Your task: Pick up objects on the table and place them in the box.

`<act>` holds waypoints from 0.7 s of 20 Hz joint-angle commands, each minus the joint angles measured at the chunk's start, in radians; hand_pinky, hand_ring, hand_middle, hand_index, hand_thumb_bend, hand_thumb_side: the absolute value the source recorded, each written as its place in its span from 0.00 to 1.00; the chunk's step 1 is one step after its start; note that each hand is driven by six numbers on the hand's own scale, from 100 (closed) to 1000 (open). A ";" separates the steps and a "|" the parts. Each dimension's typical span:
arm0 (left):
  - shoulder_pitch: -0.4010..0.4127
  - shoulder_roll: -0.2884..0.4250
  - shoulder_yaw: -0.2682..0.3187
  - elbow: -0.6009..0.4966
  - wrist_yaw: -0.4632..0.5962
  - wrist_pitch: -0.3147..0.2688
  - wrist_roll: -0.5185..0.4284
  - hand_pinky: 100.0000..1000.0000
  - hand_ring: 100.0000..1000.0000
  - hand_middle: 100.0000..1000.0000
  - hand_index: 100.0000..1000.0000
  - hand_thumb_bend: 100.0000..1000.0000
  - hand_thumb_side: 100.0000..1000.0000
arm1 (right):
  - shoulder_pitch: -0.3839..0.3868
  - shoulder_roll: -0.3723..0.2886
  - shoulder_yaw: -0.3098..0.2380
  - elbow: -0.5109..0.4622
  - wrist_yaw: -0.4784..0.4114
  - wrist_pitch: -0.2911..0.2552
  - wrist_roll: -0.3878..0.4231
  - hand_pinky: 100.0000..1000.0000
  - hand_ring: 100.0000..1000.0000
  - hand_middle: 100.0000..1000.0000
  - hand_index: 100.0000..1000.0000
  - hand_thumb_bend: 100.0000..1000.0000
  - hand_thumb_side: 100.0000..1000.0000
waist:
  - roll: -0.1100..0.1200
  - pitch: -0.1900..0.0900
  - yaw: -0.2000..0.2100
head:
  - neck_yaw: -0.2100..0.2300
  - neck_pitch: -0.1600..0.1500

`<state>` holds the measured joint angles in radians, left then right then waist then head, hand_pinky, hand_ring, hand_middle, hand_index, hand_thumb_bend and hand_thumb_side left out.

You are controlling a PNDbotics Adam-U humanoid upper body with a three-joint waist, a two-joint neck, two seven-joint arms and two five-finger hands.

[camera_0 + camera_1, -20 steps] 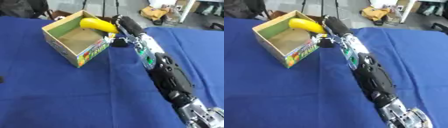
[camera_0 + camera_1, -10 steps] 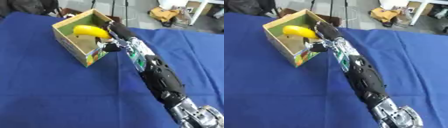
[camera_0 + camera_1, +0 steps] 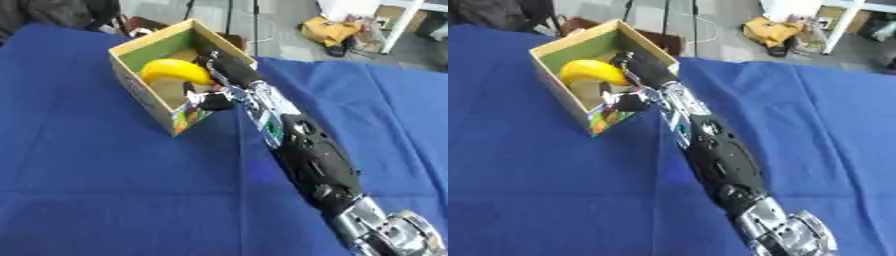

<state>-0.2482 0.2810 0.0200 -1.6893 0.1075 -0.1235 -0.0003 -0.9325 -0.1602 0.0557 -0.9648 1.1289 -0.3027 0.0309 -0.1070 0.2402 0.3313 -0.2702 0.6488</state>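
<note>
Left eye view first: the right arm (image 3: 306, 155) runs diagonally from the lower right corner up to the box (image 3: 144, 97), which sits on the blue surface (image 3: 96, 175) toward the far left. The right robot hand (image 3: 219, 67) reaches over the box's near right wall, and the banana (image 3: 173, 70) sits inside the box opening, right up against the hand. Fingers look curled onto the banana's right end, but the hand is dark and blurry against the box wall, so the exact contact is hard to make out. Whether the banana touches the box floor can't be told, though the bottom shows around it. The arm's silver base is cut off by the lower right corner. There's the hand's dark and white thumb hanging over the box's front right corner.

Right eye view: same scene shifted a bit, with the box (image 3: 562, 90) further left in frame. Here more of the green inner wall behind the banana (image 3: 590, 71) shows, and the right robot hand (image 3: 636, 65) reads a little clearer as wrapped on the banana's end. The left robot hand shows in neither view.
</note>
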 commanded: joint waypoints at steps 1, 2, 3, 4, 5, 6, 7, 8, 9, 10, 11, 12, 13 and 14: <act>-0.013 0.017 -0.002 -0.020 0.003 -0.002 -0.003 0.58 0.54 0.62 0.70 0.39 0.91 | -0.019 -0.010 -0.002 0.004 0.017 -0.024 0.032 0.71 0.72 0.76 0.79 0.00 0.62 | 0.008 -0.013 0.003 | -0.004 -0.010; -0.013 0.017 -0.002 -0.020 0.003 -0.002 -0.003 0.58 0.54 0.62 0.70 0.40 0.91 | -0.019 -0.010 -0.004 0.007 0.018 -0.029 0.043 0.73 0.74 0.78 0.80 0.00 0.64 | 0.008 -0.014 0.003 | -0.003 -0.010; -0.013 0.017 -0.002 -0.020 0.003 -0.002 -0.003 0.58 0.54 0.62 0.70 0.40 0.91 | -0.019 -0.010 -0.006 0.008 0.018 -0.033 0.052 0.73 0.75 0.79 0.80 0.00 0.64 | 0.008 -0.014 0.004 | -0.003 -0.010; -0.012 0.017 -0.002 -0.020 0.003 -0.002 -0.004 0.58 0.54 0.62 0.70 0.40 0.91 | -0.019 -0.010 -0.007 0.009 0.017 -0.035 0.059 0.74 0.76 0.80 0.81 0.00 0.67 | 0.008 -0.014 0.005 | -0.003 -0.010; -0.012 0.016 -0.002 -0.020 0.003 -0.002 -0.004 0.58 0.54 0.62 0.70 0.40 0.91 | -0.019 -0.010 -0.008 0.010 0.016 -0.036 0.064 0.76 0.78 0.82 0.82 0.00 0.68 | 0.007 -0.014 0.005 | -0.003 -0.010; -0.012 0.016 -0.002 -0.020 0.003 -0.002 -0.004 0.58 0.54 0.62 0.70 0.40 0.91 | -0.019 -0.010 -0.009 0.010 0.014 -0.035 0.068 0.77 0.79 0.83 0.82 0.00 0.70 | 0.007 -0.014 0.006 | -0.003 -0.010; -0.012 0.016 -0.002 -0.020 0.003 -0.002 -0.004 0.58 0.54 0.62 0.70 0.40 0.91 | -0.018 -0.010 -0.009 0.012 0.014 -0.034 0.073 0.78 0.81 0.85 0.83 0.00 0.72 | 0.006 -0.015 0.006 | -0.003 -0.010; -0.012 0.016 -0.002 -0.020 0.003 -0.002 -0.004 0.58 0.54 0.62 0.70 0.40 0.91 | -0.018 -0.010 -0.009 0.014 0.015 -0.033 0.078 0.81 0.84 0.87 0.84 0.00 0.77 | 0.006 -0.015 0.006 | -0.003 -0.010; -0.013 0.016 -0.002 -0.020 0.003 -0.002 -0.004 0.58 0.54 0.62 0.70 0.40 0.91 | -0.017 -0.010 -0.007 0.018 0.018 -0.035 0.088 0.86 0.88 0.90 0.86 0.00 0.82 | 0.006 -0.015 0.006 | -0.003 -0.010; -0.012 0.016 -0.002 -0.019 0.003 -0.002 -0.004 0.58 0.54 0.62 0.70 0.40 0.91 | -0.017 -0.010 -0.006 0.022 0.021 -0.037 0.100 0.89 0.91 0.92 0.88 0.00 0.87 | 0.005 -0.016 0.006 | -0.003 -0.011; -0.012 0.016 -0.002 -0.019 0.003 -0.002 -0.005 0.58 0.54 0.62 0.70 0.40 0.91 | -0.017 -0.010 -0.006 0.025 0.024 -0.041 0.112 0.92 0.93 0.94 0.90 0.00 0.91 | 0.005 -0.016 0.006 | -0.003 -0.011; -0.012 0.016 -0.002 -0.019 0.003 -0.002 -0.005 0.58 0.54 0.62 0.70 0.40 0.91 | -0.017 -0.010 -0.006 0.028 0.026 -0.045 0.123 0.94 0.94 0.95 0.91 0.00 0.95 | 0.004 -0.016 0.006 | -0.003 -0.011; -0.012 0.016 -0.002 -0.019 0.003 -0.003 -0.005 0.58 0.54 0.62 0.70 0.40 0.91 | -0.017 -0.010 -0.007 0.031 0.029 -0.048 0.132 0.96 0.95 0.96 0.92 0.00 0.96 | 0.004 -0.017 0.006 | -0.003 -0.011; -0.012 0.016 -0.002 -0.019 0.003 -0.003 -0.005 0.58 0.54 0.62 0.70 0.40 0.91 | -0.016 -0.009 -0.008 0.033 0.031 -0.051 0.139 0.97 0.96 0.96 0.93 0.00 0.99 | 0.004 -0.017 0.006 | -0.003 -0.011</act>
<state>-0.2487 0.2810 0.0169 -1.6893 0.1076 -0.1253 -0.0025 -0.9333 -0.1604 0.0492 -0.9354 1.1482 -0.3495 0.1563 -0.1113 0.2397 0.3356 -0.2707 0.6487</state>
